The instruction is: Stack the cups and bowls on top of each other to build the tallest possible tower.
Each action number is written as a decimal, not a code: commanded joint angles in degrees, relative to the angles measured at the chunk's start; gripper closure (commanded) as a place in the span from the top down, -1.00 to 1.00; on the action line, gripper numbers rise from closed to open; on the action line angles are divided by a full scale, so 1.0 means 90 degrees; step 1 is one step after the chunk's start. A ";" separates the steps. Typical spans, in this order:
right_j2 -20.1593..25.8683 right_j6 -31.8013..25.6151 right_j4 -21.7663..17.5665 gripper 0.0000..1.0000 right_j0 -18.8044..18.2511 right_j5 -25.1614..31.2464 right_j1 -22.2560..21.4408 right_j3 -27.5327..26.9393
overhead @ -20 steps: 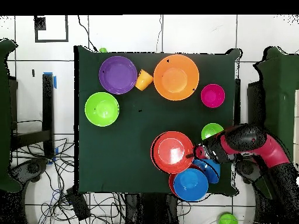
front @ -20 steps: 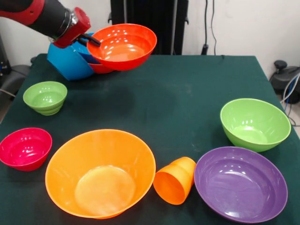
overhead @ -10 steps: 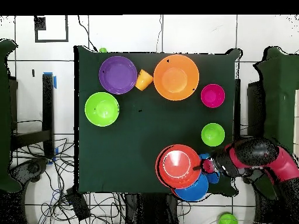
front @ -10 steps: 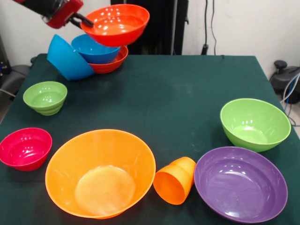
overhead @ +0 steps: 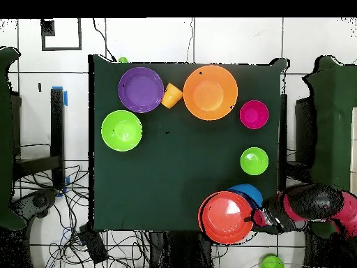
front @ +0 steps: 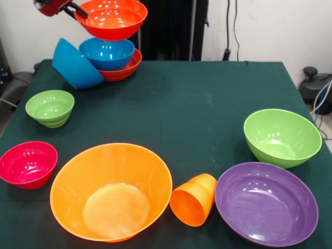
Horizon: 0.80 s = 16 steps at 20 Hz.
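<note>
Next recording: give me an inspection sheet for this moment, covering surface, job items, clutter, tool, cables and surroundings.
Surface: dark green table, bowls spread round its edges.
Job items: red-orange bowl held in the air above the blue bowl, which sits in a second red-orange bowl; another blue bowl leans tilted against that pile. Loose: small green bowl, magenta bowl, large orange bowl, orange cup on its side, purple bowl, large green bowl.
Clutter: nothing seen.
Tool: tool grips the raised bowl's rim.
Cables: wires hang on the wall behind; tangled leads on the floor.
Surroundings: tiled floor; a small green object lies off the table.
</note>
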 commanded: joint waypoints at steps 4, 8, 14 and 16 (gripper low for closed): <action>0.0230 -0.2852 -0.1104 -1.00 0.0144 0.0073 0.0133 0.0332; 0.0104 -0.2978 -0.1466 -1.00 -0.0090 -0.0249 0.0288 0.0438; 0.0124 -0.2937 -0.1526 -1.00 -0.0152 -0.0425 0.0433 0.0446; 0.0129 -0.3135 -0.1577 1.00 -0.0169 -0.0256 0.0427 0.0389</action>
